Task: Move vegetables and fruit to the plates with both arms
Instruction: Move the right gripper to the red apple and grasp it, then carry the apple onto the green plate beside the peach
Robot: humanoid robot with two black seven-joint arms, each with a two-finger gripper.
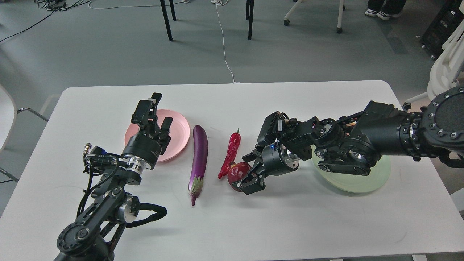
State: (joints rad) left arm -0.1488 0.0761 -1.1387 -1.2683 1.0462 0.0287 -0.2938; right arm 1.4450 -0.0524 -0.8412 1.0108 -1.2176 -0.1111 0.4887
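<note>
White rectangular table [224, 224] with rounded corners stands on a grey-green floor [108, 47], evenly lit, soft shadows only. Beyond its far edge: black furniture legs [166, 20], a white cable [223, 43] running across the floor toward the table, dark cables [54, 5] heaped at upper left, and white castor legs [339, 18] of a chair. A pair of shoes [377, 13] and dark equipment [440, 27] sit at upper right; part of a chair [14, 112] shows at the left edge, a white frame [444, 72] at the right.
</note>
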